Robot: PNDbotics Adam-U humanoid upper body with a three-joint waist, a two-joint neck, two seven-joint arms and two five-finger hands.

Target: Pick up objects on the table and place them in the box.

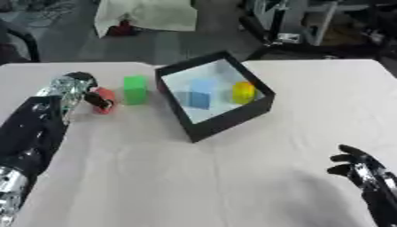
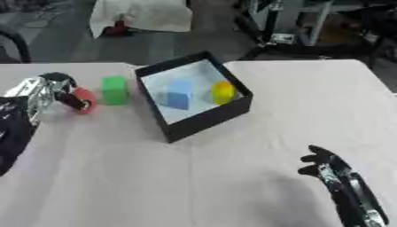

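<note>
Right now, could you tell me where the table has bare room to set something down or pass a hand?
The broad patch in front of the black box, between the left arm and the idle right hand, is bare, as is the stretch right of the box. It is crowded left of the box: the green block, red object and left hand cluster there.

One black box (image 1: 225, 120) sits on the one table (image 1: 232, 186). Inside it are two pieces: one blue block (image 1: 200, 95) and one yellow piece (image 1: 243, 92). Outside are two more: one green block (image 1: 135, 90) and one red piece (image 1: 104, 101).
</note>
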